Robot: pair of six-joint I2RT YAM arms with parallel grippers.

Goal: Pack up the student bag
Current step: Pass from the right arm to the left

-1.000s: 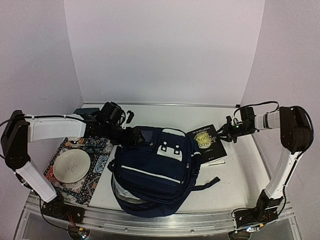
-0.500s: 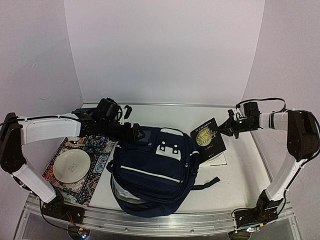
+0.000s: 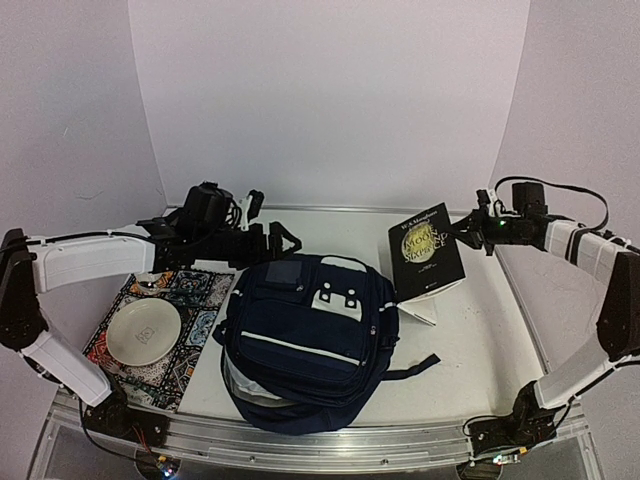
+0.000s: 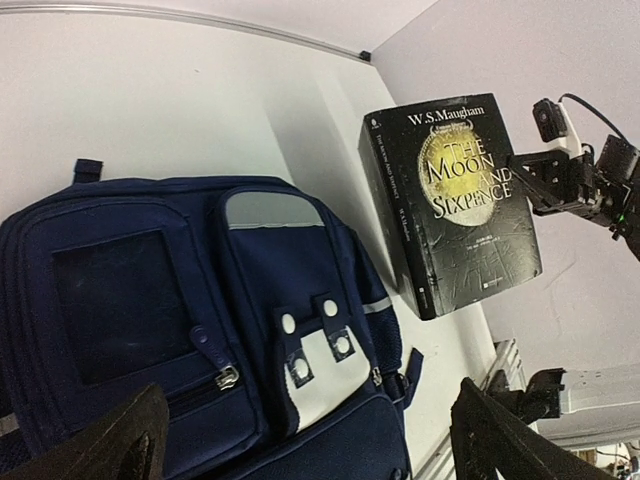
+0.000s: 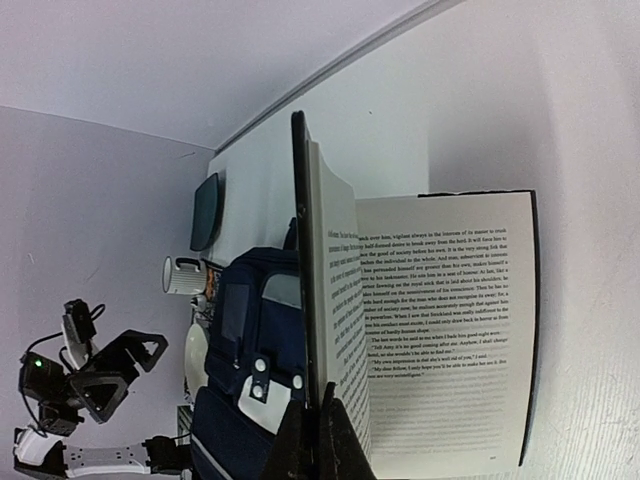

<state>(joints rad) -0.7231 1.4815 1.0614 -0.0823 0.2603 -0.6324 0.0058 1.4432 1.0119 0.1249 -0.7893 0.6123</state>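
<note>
While book [image 3: 428, 258] glossy, student bag [image 3: 300, 340] fabric.

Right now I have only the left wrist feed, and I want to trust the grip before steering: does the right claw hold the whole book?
Observer: No. The right wrist view shows the right claw pinching the front cover, perhaps with a few pages, while the rest of the book hangs open.
Operator: What lies left of the student bag, outside my frame?
Observer: A white plate sits on a patterned mat beside the student bag.
Operator: Anything past the mat's far end?
Observer: A white mug stands there, visible from the right wrist.
</note>
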